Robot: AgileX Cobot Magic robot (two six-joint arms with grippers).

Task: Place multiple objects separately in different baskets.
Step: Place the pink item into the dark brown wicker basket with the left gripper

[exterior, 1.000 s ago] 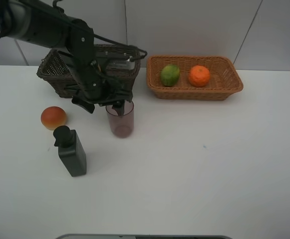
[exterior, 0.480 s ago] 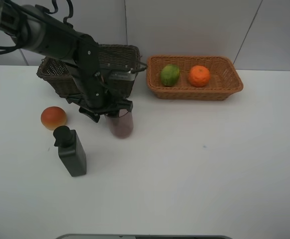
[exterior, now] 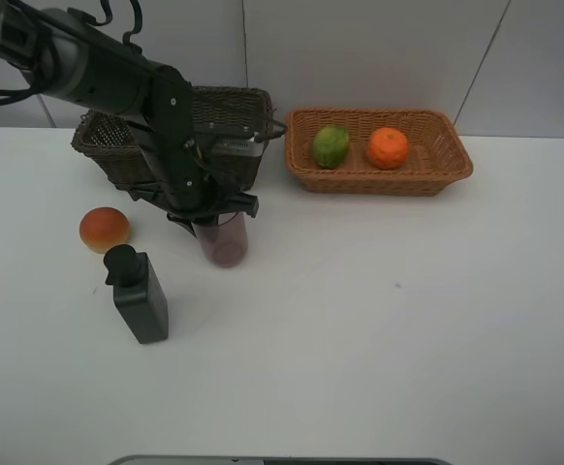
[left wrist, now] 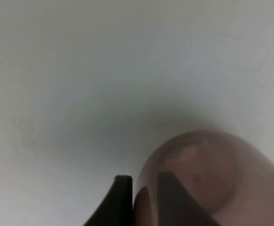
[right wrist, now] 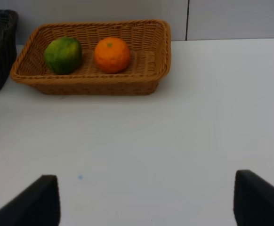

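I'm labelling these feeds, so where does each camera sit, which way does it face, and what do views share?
Exterior high: above, facing down on the white table; shows the left arm, left gripper on the mauve cup.
Left wrist: low, close on the cup; two dark fingers pinch its wall.
Right wrist: looks across the table at the tan basket with green fruit and tangerine; right gripper open.
Shared: exterior and right wrist both show that basket; exterior and left wrist the cup.
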